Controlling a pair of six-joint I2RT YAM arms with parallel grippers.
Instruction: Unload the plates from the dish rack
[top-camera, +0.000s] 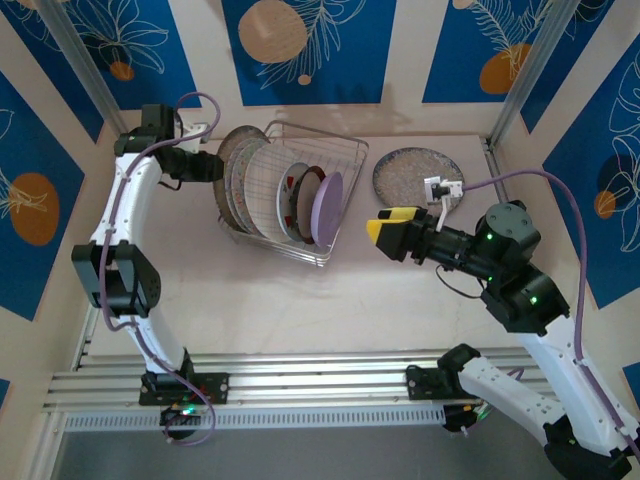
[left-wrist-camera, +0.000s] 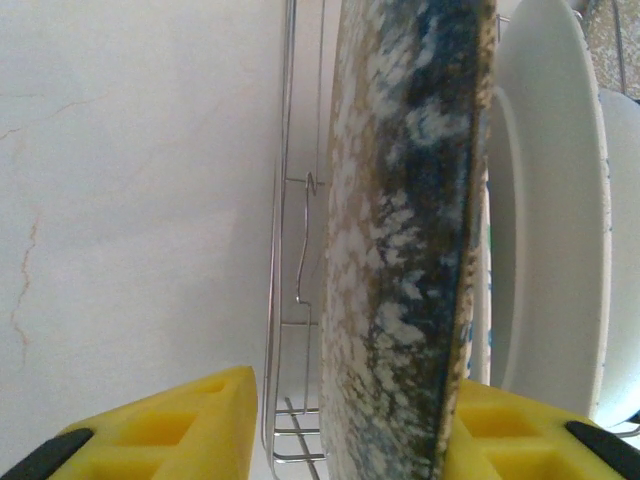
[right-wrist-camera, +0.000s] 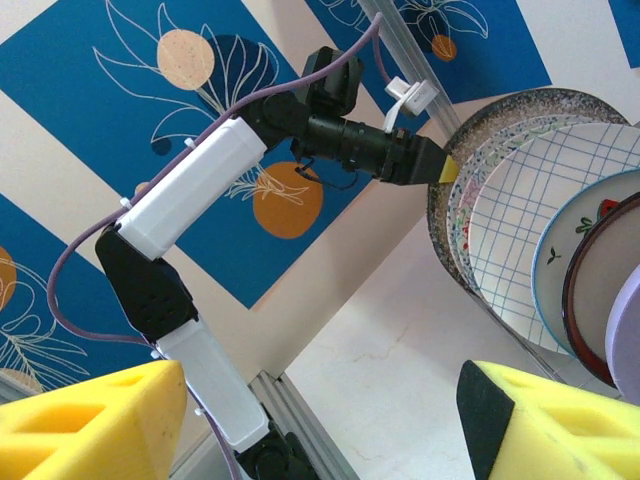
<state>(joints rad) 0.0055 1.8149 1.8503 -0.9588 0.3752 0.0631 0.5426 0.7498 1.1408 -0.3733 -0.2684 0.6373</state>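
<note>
The wire dish rack (top-camera: 345, 160) stands mid-table with several plates on edge in it. From left to right they run from a speckled grey-brown plate (top-camera: 238, 148) and a white grid plate (top-camera: 268, 192) to a strawberry plate (top-camera: 297, 200) and a lilac plate (top-camera: 328, 208). My left gripper (top-camera: 222, 166) is open and straddles the rim of the speckled plate (left-wrist-camera: 410, 250). The right finger (left-wrist-camera: 520, 430) touches the plate. The left finger (left-wrist-camera: 160, 430) stands apart outside the rack wire (left-wrist-camera: 275, 300). My right gripper (top-camera: 383, 230) hangs open and empty, right of the lilac plate.
Another speckled plate (top-camera: 418, 175) lies flat on the table, right of the rack, behind my right wrist. Blue patterned walls close in the back and both sides. An aluminium rail (top-camera: 300, 370) runs along the near edge. Bare tabletop (top-camera: 300, 310) lies in front of the rack.
</note>
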